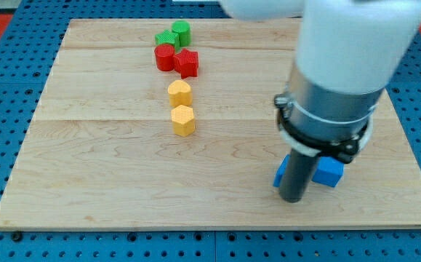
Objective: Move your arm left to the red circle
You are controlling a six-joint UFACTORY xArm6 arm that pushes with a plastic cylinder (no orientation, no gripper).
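There are no jaws on this arm, so nothing opens, shuts or holds: it ends in a straight dark rod, and my tip (294, 199) rests on the pale wooden surface (86, 175) toward the view's lower right. Two small blue blocks sit just behind it, the blue block left of the rod (281, 173) half hidden and the blue block right of the rod (330, 172) clearer; whether either touches the rod cannot be told.

The red circle (165, 57), a short red cylinder, lies well apart from the tip, up and to the view's left. A red star-shaped block (187, 63) sits against its right side. Above the red circle are a green star-like block (166, 38) and a green rounded block (181, 32). Below and right of it stand two yellow blocks, a heart-shaped one (179, 92) nearer it and a hexagonal one beneath.

To do the step well, I would sweep left below the lower yellow block, rise on the far side, and stop just left of the red circle without nudging it.

No brand, label or writing is legible.
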